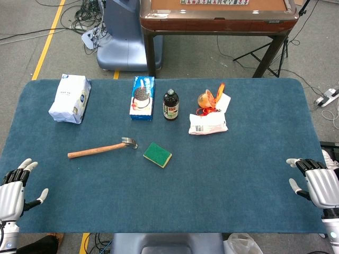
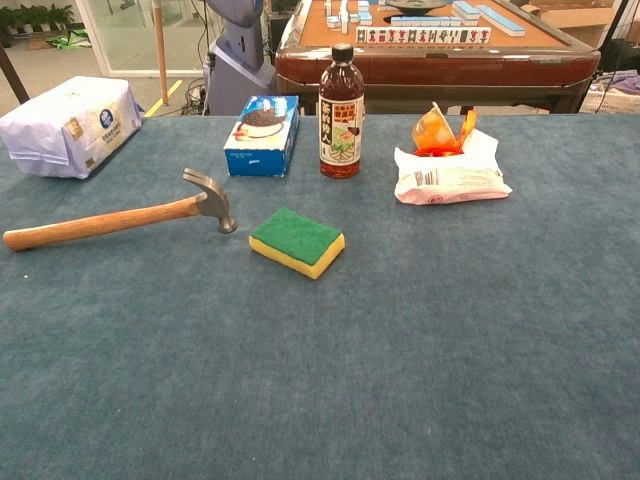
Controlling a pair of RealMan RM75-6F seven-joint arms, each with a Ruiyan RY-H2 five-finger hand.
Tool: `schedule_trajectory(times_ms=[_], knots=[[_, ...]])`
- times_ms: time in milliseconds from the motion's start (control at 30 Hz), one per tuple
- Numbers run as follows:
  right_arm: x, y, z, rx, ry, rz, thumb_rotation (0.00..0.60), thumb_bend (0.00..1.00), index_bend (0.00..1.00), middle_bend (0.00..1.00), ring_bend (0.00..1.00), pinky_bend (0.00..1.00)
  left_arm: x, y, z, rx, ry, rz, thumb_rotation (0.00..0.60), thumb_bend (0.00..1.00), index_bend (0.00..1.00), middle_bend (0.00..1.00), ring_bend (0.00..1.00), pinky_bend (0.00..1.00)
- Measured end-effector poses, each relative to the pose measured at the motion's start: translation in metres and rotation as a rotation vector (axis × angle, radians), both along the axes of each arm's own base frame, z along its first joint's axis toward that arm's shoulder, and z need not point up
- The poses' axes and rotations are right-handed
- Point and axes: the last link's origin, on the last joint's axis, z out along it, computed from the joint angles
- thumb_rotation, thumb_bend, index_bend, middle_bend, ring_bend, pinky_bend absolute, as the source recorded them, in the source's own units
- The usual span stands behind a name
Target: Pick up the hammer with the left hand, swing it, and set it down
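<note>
A hammer with a wooden handle and steel claw head lies flat on the blue table, handle pointing left; the chest view shows the hammer at left, its head beside the sponge. My left hand hovers at the table's near left corner, fingers spread, holding nothing, well short of the handle's end. My right hand hovers at the near right edge, fingers apart and empty. Neither hand appears in the chest view.
A green and yellow sponge lies just right of the hammer head. Along the back stand a white bag, a blue box, a dark bottle and a white packet with an orange object. A mahjong table stands behind.
</note>
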Motion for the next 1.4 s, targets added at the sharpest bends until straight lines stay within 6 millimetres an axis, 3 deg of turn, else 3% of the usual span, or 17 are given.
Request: schedule_trajectory(times_ms=[333, 633, 867, 1000, 1400], knots=[[0.008, -0.007, 0.013, -0.052, 0.005, 0.043, 0.600, 0.32, 0.33, 0.39, 0.31, 0.41, 0.006, 0.008, 0.000, -0.019, -0.037, -0.034, 0.600, 0.23, 0.18, 0.12, 0.17, 0.13], [0.019, -0.017, 0.031, -0.100, 0.021, 0.071, 0.600, 0.32, 0.32, 0.39, 0.31, 0.39, 0.032, 0.053, -0.004, -0.128, -0.071, -0.155, 0.600, 0.23, 0.18, 0.14, 0.17, 0.13], [0.019, -0.015, 0.035, -0.099, 0.019, 0.065, 0.600, 0.32, 0.32, 0.39, 0.31, 0.39, 0.063, 0.096, -0.024, -0.265, -0.027, -0.241, 0.600, 0.23, 0.15, 0.14, 0.17, 0.13], [0.017, -0.013, 0.037, -0.102, 0.017, 0.059, 0.600, 0.32, 0.32, 0.39, 0.31, 0.39, 0.073, 0.114, -0.039, -0.330, -0.009, -0.228, 0.600, 0.23, 0.11, 0.14, 0.15, 0.13], [0.004, -0.007, 0.041, -0.107, 0.012, 0.022, 0.600, 0.32, 0.32, 0.39, 0.31, 0.39, 0.096, 0.163, -0.084, -0.494, 0.070, -0.139, 0.600, 0.23, 0.14, 0.14, 0.14, 0.13]])
